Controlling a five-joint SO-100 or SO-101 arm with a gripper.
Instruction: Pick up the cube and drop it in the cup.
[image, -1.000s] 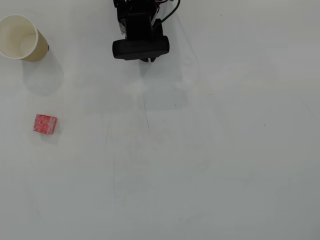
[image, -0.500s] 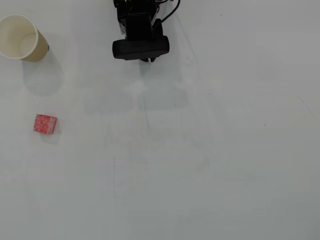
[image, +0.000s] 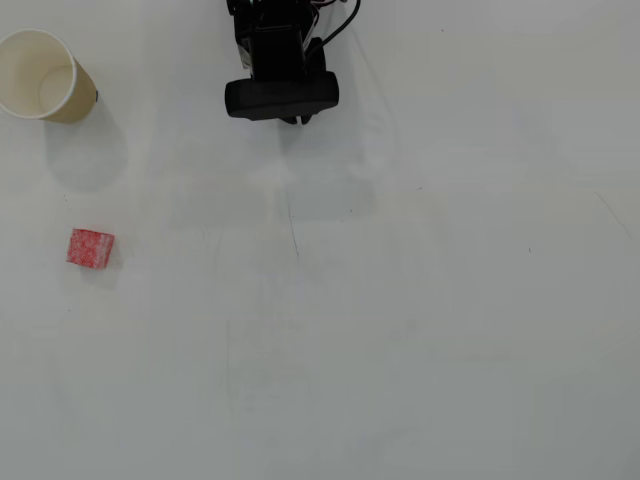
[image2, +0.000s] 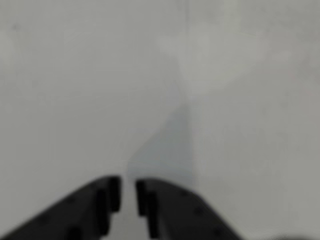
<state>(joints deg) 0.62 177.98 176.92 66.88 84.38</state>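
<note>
The table (image: 420, 330) is white and takes the whole overhead view; it has some thin dark scratches and small marks near the middle, and a soft shadow under the arm. No brand, label or writing can be read on anything in either view. Most of the surface is open: the whole right half and the bottom part are bare, and the two small things lie only at the left side.

The arm (image: 275, 45) is black and comes in from the top edge of the overhead view, a little left of the middle, with cables behind it. Its wide black part hides most of the fingers from above, but the fingertips show just past it. In the wrist view the gripper (image2: 128, 195) shows at the bottom edge, over blurred bare table; the two black fingers (image2: 107, 197) stand almost together, with only a narrow gap between them, and they hold nothing.

The cup (image: 45, 78) is cream coloured and stands in the top left corner of the overhead view, very near the left edge, with its round mouth open upward and pale inside.

The cube (image: 91, 249) is red with whitish speckles. It lies on the table below the cup, well apart from it and far from the arm, near the left edge
</note>
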